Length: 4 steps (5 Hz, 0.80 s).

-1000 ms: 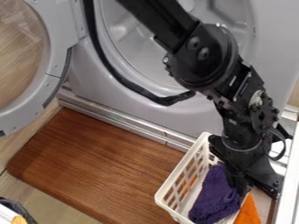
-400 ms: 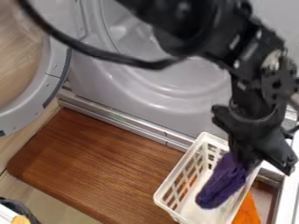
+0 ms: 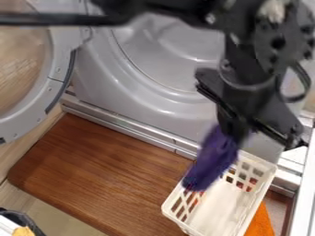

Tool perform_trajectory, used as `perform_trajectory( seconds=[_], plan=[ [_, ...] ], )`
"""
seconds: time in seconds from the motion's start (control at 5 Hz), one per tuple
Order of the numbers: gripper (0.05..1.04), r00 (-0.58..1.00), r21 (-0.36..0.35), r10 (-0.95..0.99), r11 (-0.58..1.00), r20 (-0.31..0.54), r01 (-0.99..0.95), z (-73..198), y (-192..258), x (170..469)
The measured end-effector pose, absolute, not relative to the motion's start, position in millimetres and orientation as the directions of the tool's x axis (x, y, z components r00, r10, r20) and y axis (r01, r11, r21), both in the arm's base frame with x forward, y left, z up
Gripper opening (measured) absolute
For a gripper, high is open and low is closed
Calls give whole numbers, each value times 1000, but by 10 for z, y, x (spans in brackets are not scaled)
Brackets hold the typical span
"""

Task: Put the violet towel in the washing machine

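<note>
Over on the left there's one round door [image 3: 56, 92], swung open, its glass cut off by the view's edge. Near left, one black-rimmed thing [image 3: 17, 215] pokes in with one yellow piece [image 3: 23, 231] on it; too little shows to say what either is. Then comes one brown wooden worktop [image 3: 98, 170], running across the near side of the one grey washing machine [image 3: 148, 113]. The machine's round opening faces me, with the one black arm and its cable [image 3: 61, 19] crossing the far part, so some of the drum is hidden.

Right of the middle, the one gripper [image 3: 232, 131] hangs down with its fingers closed on the one violet towel [image 3: 212, 159]. The towel is outside the machine, dangling at a slant, its low end toward the near left, over the left side of the one white basket [image 3: 230, 207]. It's blurred, and I can't tell whether it touches the rim. Red bits show through the slots, too small to name or count. Just right of the basket lies one orange cloth [image 3: 261, 221], partly hidden by it and cut off at the near edge.
</note>
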State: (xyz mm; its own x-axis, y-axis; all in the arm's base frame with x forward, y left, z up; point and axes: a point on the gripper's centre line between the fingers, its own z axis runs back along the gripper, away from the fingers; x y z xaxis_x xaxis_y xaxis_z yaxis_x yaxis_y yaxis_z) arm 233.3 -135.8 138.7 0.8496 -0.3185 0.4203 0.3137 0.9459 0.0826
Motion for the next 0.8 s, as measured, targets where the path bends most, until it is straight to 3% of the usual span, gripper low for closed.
perform_trajectory(
  seconds=[0.2, 0.8],
  plan=[
    [85, 851, 143, -291, 957, 437, 253, 1532, -1171, 2296],
    [85, 843, 166, -149, 984, 516, 72, 1443, -547, 2333]
  ],
)
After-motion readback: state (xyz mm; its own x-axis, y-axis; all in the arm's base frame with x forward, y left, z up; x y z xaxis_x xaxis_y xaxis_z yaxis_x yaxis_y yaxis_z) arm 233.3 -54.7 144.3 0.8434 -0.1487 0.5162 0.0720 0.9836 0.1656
